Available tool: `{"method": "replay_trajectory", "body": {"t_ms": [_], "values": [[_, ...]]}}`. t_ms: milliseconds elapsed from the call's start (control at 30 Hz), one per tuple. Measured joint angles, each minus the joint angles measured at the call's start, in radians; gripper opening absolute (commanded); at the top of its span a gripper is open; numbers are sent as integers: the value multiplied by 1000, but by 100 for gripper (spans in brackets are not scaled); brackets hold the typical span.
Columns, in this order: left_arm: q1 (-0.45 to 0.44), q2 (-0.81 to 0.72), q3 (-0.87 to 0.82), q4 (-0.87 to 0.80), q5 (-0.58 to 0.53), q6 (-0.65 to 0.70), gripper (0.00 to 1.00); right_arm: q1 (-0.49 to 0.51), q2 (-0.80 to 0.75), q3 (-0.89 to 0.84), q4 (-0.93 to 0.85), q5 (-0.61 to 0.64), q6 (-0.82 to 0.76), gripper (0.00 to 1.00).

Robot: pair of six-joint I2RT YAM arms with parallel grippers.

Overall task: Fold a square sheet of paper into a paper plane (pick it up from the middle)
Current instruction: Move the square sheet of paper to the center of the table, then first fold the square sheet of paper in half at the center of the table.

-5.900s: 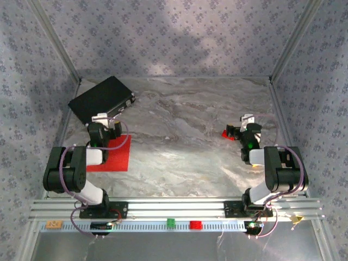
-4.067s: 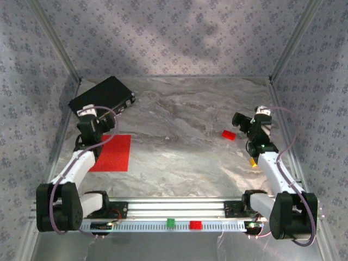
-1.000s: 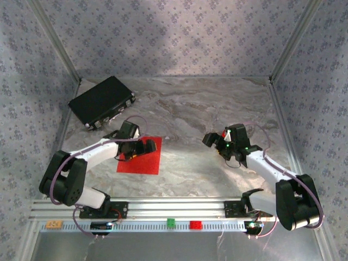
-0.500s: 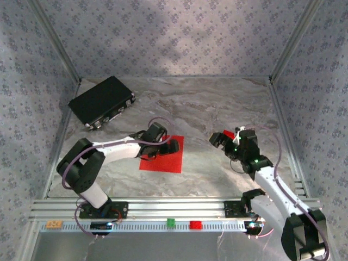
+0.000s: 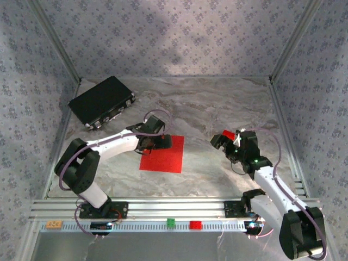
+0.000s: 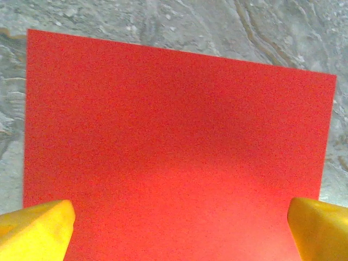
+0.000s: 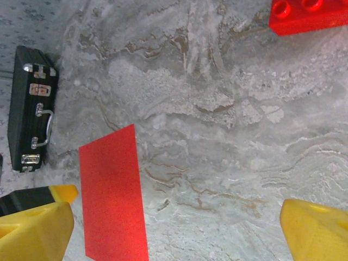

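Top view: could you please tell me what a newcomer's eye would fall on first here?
The bright red sheet lies flat in the middle of the table, with the open left gripper poised over it. A black case sits in the far left corner, and a small red block lies by the open right gripper.

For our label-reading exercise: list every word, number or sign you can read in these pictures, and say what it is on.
None can be read.
Orange tag on the front rail: any marks are too small to read.
Square sheet of paper: plain, no text.
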Motion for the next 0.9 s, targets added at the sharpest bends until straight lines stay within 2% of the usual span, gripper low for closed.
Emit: {"method": "replay_trajectory", "body": {"t_ms": [300,400,900], "values": [[39,-42,-41,-3,59,23,100,42,50,37,-11,3,0,99],[35,-31,-29,-35,79,45,96,58,79,54,-25,8,-1,99],[-36,188,208,-294,73,64,100,96,164,124,-65,29,-5,99]]}}
